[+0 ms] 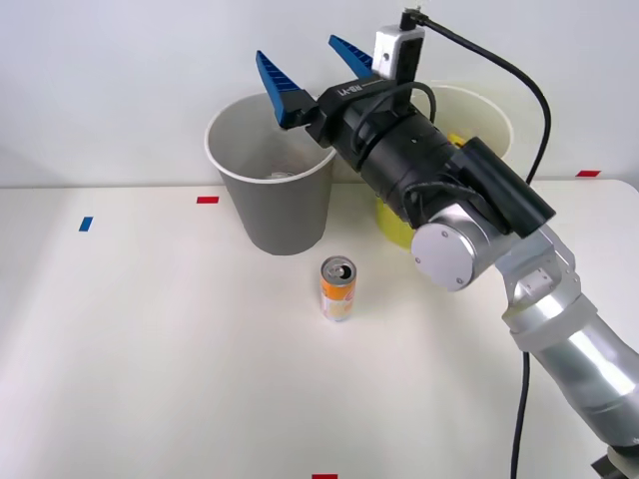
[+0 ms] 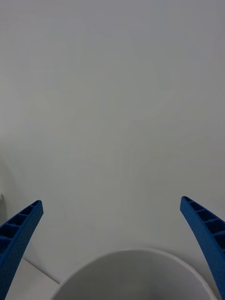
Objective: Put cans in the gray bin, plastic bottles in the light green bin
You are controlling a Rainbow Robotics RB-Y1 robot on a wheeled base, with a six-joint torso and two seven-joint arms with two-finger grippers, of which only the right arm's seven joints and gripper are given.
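While the right gripper (image 1: 307, 78) hung in the air over the gray bin (image 1: 285, 210), its two blue fingers (image 1: 275, 88) were spread wide apart and held nothing. Going from left to right, the gray bin stood first, at the back of the white table (image 1: 150, 349), and something small and round with a silver top lay at its bottom, likely a can. In front of it and a little to the right stood the orange can (image 1: 337, 288), upright and alone, well apart from the gripper. Its top looked open, so it was probably empty and very light. Thin metal like that can dent if squeezed hard, and the round smooth side may slip. A good place to hold it would be around the middle, with one finger on each side. Further right, the light green bin (image 1: 469, 120) stood mostly hidden behind the arm, with something yellow showing inside it.

The table was flat and smooth, with small red and blue marks (image 1: 208, 200) on it. A plain pale wall (image 2: 112, 93) stood close behind the bins.
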